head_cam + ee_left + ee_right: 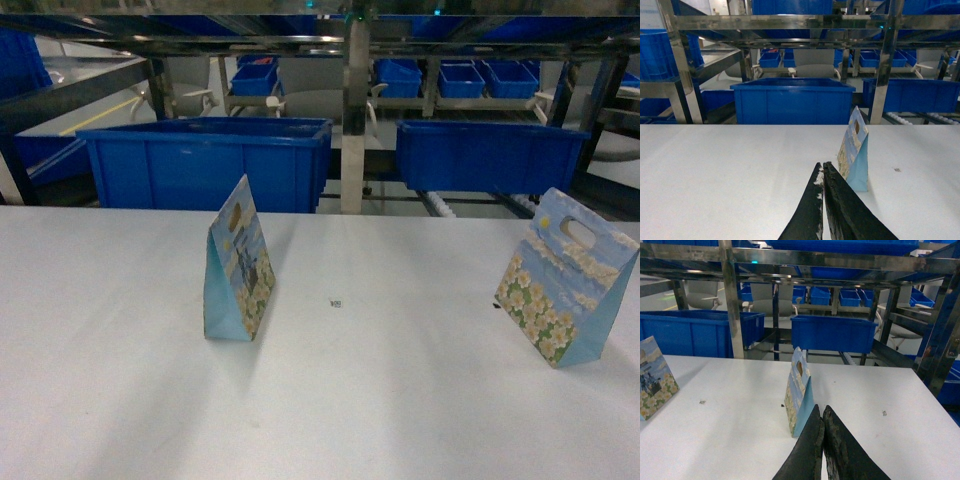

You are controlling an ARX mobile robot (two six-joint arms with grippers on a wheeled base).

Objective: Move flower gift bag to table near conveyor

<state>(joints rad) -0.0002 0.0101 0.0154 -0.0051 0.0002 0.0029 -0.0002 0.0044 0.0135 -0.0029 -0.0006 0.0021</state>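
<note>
Head: two flower gift bags upright on the white bench, left bag mid-bench, right bag near the right edge, conveyor rollers behind the blue bins; no arms visible

Left wrist: left gripper pinched closed, empty, low over the bench, just short of the left bag. I'd open first, then take the handle top

Right wrist: right gripper closed, empty, just short of the right bag
</note>
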